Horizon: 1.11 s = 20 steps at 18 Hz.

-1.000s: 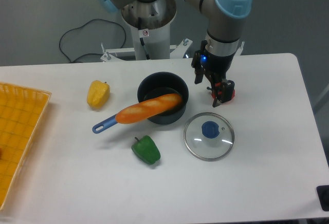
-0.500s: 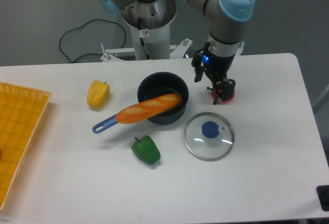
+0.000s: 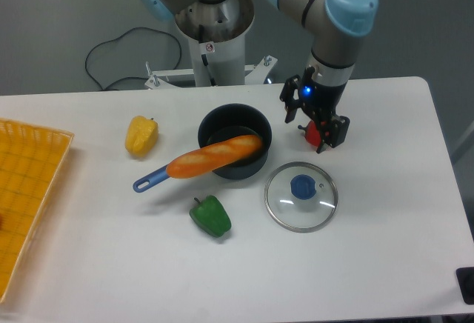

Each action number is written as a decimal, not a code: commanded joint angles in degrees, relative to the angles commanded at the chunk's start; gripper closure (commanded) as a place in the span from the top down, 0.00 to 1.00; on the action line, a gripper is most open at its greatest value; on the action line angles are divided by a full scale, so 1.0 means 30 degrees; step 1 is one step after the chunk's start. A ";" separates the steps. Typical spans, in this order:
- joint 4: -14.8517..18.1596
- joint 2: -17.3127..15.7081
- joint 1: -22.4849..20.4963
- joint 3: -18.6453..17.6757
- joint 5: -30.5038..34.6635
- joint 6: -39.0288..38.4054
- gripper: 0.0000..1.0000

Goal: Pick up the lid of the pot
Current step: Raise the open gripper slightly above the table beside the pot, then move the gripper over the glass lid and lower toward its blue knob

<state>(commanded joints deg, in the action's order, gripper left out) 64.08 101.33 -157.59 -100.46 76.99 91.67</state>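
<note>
The pot lid (image 3: 290,214) is a clear glass disc with a thin rim and a blue knob (image 3: 303,187), lying flat with the knob up. My gripper (image 3: 308,128) hangs beyond the lid's far edge, higher in the view. Its two black fingers are spread apart, and nothing shows held between them. Neither finger touches the knob.
Left of the lid stands a black pot (image 3: 212,124) holding an orange bread-like piece (image 3: 204,161), its blue handle (image 3: 150,180) pointing left. A green pepper (image 3: 212,217), a yellow pepper (image 3: 141,136) and an orange crate (image 3: 50,144) lie farther left. A red object (image 3: 313,135) is behind the fingers.
The gripper and arm have shifted a little to the right, and the gripper has turned slightly. The lid, pot and vegetables have stayed where they were.
</note>
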 joint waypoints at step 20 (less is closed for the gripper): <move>-0.3635 0.4132 0.2315 0.0937 0.4951 0.4864 1.00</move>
<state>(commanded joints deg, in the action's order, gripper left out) 53.18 113.73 -150.64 -97.65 91.84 106.26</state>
